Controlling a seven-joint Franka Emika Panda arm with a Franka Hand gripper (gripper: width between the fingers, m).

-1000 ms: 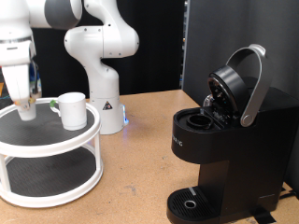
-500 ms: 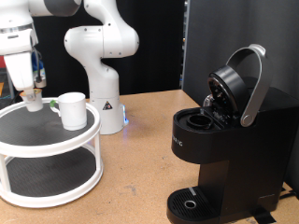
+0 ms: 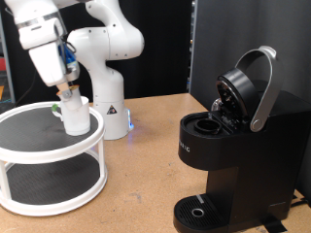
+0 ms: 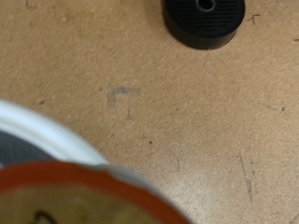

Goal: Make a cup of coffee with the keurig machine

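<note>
The gripper (image 3: 68,92) hangs just above the white mug (image 3: 77,118), which stands on the top tier of a round white rack (image 3: 58,150) at the exterior view's left. It is shut on a small white coffee pod (image 3: 68,95). In the wrist view the pod's tan top with an orange rim (image 4: 75,196) fills the near edge, and the fingers themselves do not show. The black keurig machine (image 3: 233,165) stands at the exterior view's right. Its lid (image 3: 245,85) is raised and the pod chamber (image 3: 206,124) is open.
The robot's white base (image 3: 105,87) stands behind the rack. The machine's round drip tray (image 3: 199,209) is at the bottom; it also shows in the wrist view (image 4: 204,19). The rack's white rim (image 4: 37,131) shows in the wrist view over the brown tabletop (image 4: 187,121).
The gripper has lifted the pod off the rack's top tier and moved towards the exterior view's right, from the rack's left side to above the mug. The mug and machine have not moved.
</note>
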